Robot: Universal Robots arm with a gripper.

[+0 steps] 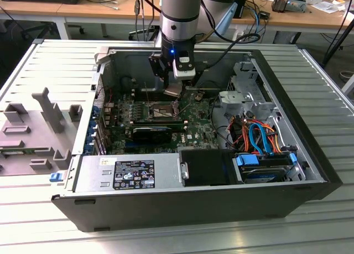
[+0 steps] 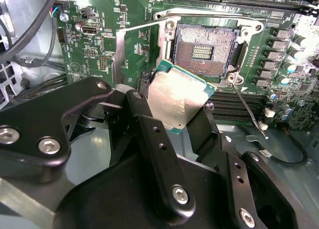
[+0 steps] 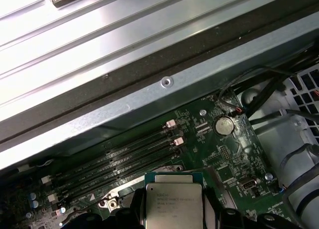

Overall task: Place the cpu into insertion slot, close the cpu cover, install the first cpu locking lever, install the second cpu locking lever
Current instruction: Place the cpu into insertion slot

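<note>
Gripper (image 2: 174,116): my two black fingers (image 2: 142,114) are drawn in against opposite edges of the cpu (image 2: 178,95). I have hold of the chip and nothing else.
Cpu: it is clamped between my fingers and carried clear of the motherboard (image 2: 99,49). Its silver-grey lid faces up and its green edge shows. In the second wrist view it sits just beside one corner of the insertion slot (image 2: 205,49), not seated in it.
Insertion slot: the dark square recess lies uncovered, with its contact field exposed inside the silver rim.
Cpu cover (image 2: 120,57): the silver frame plate is swung open to one side of the slot and is not lying over it.
Locking lever (image 2: 247,105): one thin metal rod runs out from a corner of the slot, across the memory slots (image 2: 234,112), unlatched.
Setting: in the exterior view I hang inside the open computer case (image 1: 310,127), over the board and near the slot.
Other parts: a coin cell (image 3: 223,124) sits on the board beyond the chip in the first wrist view.
</note>
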